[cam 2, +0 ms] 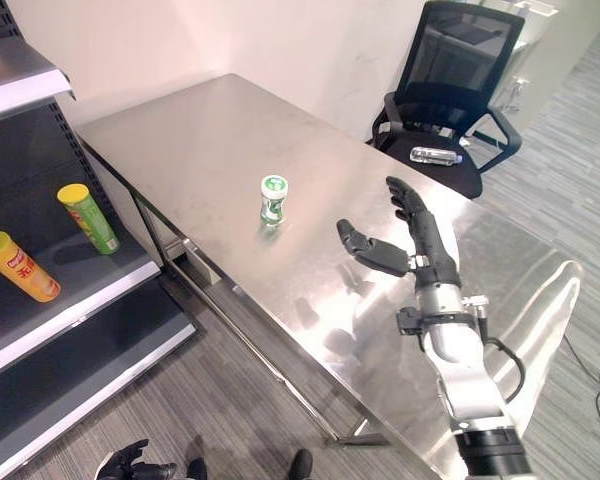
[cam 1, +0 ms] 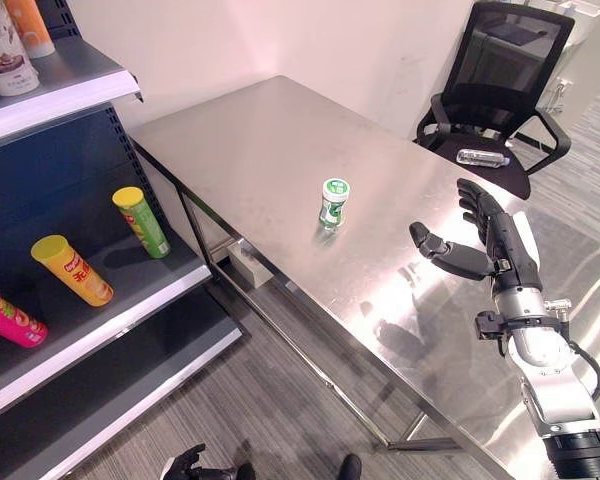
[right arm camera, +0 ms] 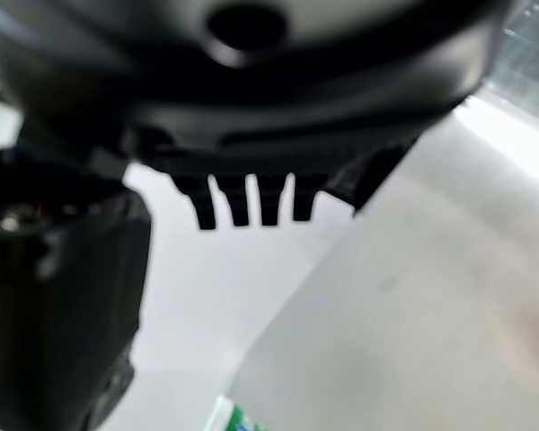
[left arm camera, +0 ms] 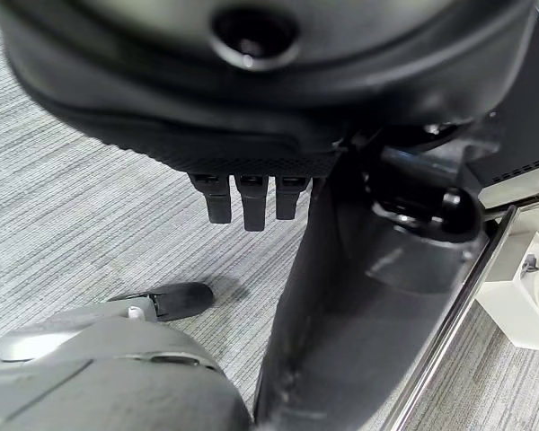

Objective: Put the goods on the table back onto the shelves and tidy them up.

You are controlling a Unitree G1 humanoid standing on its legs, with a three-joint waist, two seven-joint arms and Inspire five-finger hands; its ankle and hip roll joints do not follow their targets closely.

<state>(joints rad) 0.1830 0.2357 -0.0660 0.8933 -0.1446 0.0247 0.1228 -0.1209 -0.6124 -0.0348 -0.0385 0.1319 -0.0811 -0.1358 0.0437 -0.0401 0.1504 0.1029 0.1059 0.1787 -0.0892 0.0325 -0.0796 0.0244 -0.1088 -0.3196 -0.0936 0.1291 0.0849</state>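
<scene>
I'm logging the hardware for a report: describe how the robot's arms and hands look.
The right hand is dark, almost black, with segmented fingers and a thumb, mounted on a silver-grey metal arm with a dark clamp at the wrist and a black band lower down. The left hand is equally dark.

Both eye views look down from the head at the same steel table; wrist views sit close behind each hand.
</scene>
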